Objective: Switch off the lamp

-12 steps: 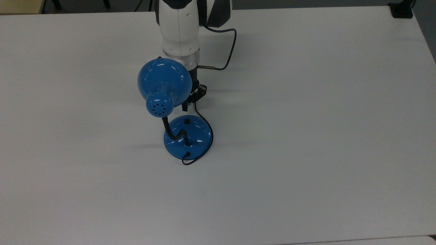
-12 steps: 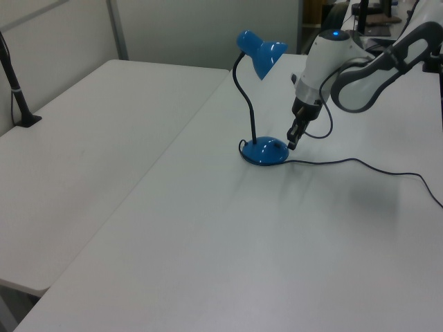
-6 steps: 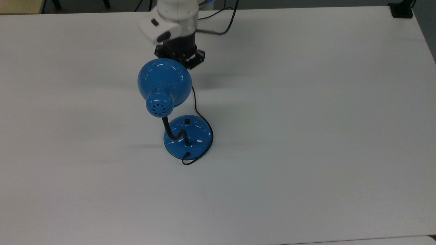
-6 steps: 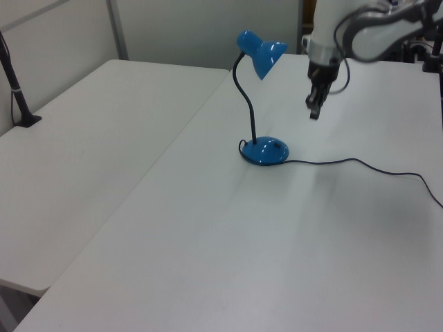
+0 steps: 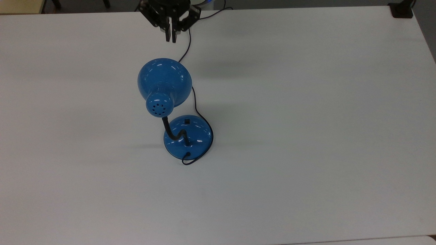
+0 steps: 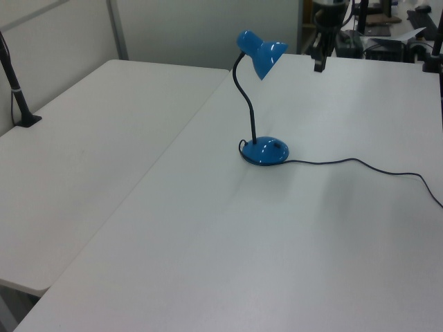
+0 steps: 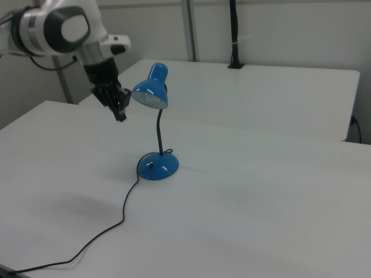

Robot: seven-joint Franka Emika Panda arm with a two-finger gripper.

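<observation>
The blue lamp stands on the white table [image 5: 306, 136], its bell shade [image 5: 164, 81] bent over on a black gooseneck [image 5: 170, 131] above the round base [image 5: 196, 137]. A small black switch [image 5: 186, 120] sits on the base's far side in the top view. The shade's inside [image 7: 152, 101] looks grey, with no glow under it. My gripper [image 5: 171, 40] hangs in the air well beyond the shade, near the top view's upper edge, slightly open and holding nothing. In the left view the gripper [image 6: 318, 67] is level with the shade [image 6: 261, 54], to its right.
The lamp's black cord [image 6: 360, 162] runs from the base across the table to the left view's right edge. A second white table [image 6: 83, 138] adjoins on the left view's left, with a black clamped post [image 6: 17, 90]. A black clamp [image 5: 402, 10] sits at the top view's upper right corner.
The gripper lifted off the base beside the switch, rose, and drew back toward the top view's upper edge. The lamp has stayed where it was.
</observation>
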